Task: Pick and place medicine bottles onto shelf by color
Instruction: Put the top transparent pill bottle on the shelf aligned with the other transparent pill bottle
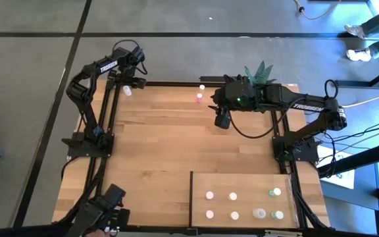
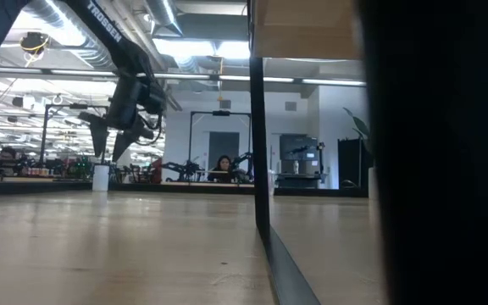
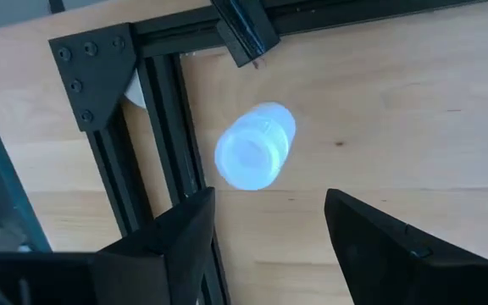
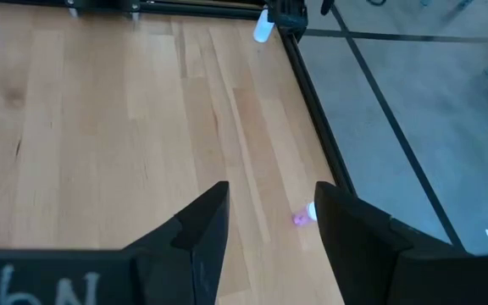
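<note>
Planked wood forms the surface [image 1: 163,141], bordered by a dark frame [image 1: 104,125] and standing on a grey floor. At its far left corner the left gripper [image 3: 269,222] hangs with its jaws apart and empty; a pale bottle [image 3: 255,156] stands upright on the wood just ahead of the gap between the jaws, beside the frame rail and not touched by either jaw. Near the middle of the far edge the right gripper [image 4: 269,222] hovers above the surface, jaws likewise apart and holding nothing. A small pink bottle [image 4: 302,217] stands on the wood close to the far edge, showing in line with the gap between these jaws and apart from both. The shelf [image 1: 242,178], a pale panel at the near right corner, carries about seven bottles in two rows: whitish ones [image 1: 233,195] toward the left, greenish ones [image 1: 275,192] toward the right.
</note>
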Tool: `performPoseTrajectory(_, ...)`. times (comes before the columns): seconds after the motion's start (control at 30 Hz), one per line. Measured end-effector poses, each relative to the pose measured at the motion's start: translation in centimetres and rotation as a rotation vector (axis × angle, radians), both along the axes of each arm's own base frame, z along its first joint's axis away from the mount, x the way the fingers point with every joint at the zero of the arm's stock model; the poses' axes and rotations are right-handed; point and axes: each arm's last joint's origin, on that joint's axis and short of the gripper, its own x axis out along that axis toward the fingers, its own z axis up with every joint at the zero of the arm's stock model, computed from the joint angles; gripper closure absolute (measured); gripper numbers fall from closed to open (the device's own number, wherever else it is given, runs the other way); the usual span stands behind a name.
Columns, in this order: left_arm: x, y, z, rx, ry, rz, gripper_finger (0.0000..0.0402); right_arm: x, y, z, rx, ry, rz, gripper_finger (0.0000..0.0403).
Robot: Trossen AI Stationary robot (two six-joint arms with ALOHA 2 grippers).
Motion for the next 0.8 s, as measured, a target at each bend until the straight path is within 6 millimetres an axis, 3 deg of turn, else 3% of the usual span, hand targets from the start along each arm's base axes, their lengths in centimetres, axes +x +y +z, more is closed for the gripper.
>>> performPoseTrajectory(0.8, 0.3, 0.34, -1.1, 0.043, 0.06, 0.026, 0.0184, 0.0, 0.01, 0.02, 0.0, -0.002, 0.0, 0.0226)
